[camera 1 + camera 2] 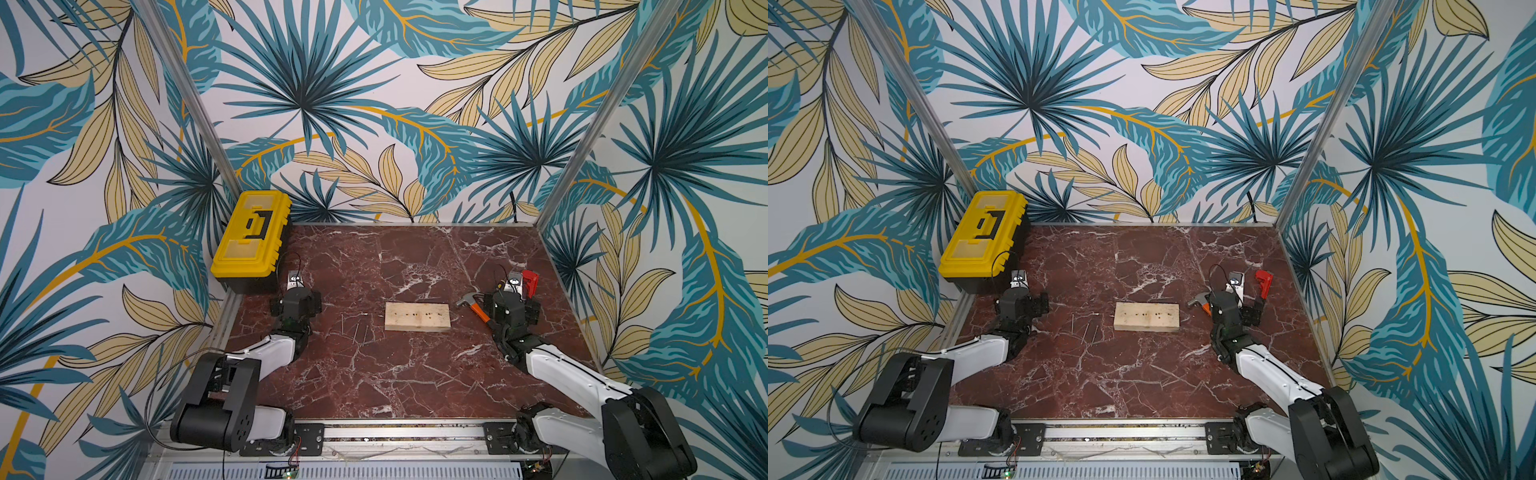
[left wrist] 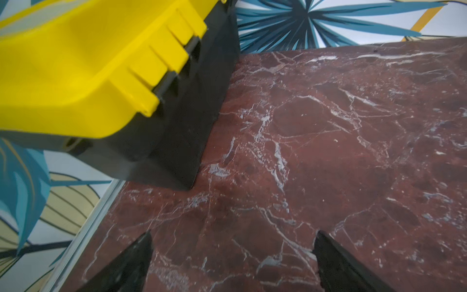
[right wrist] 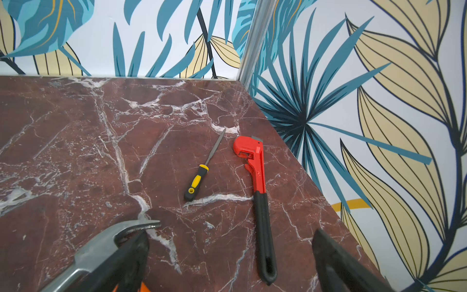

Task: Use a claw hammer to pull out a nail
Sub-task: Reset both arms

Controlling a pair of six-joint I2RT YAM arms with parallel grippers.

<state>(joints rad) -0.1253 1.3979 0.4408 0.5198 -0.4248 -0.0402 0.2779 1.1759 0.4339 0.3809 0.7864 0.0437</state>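
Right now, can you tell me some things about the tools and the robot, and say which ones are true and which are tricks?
1. The yellow toolbox has its lid shut. True.
2. The right fingers are holding the claw hammer. False: they are open, and the hammer lies on the table next to them.
3. The red wrench lies on top of the wooden block. False: it lies on the table near the right wall, away from the block.
4. Loose nails lie on the table beside the block. True.
5. The left fingers are open with nothing in them. True.
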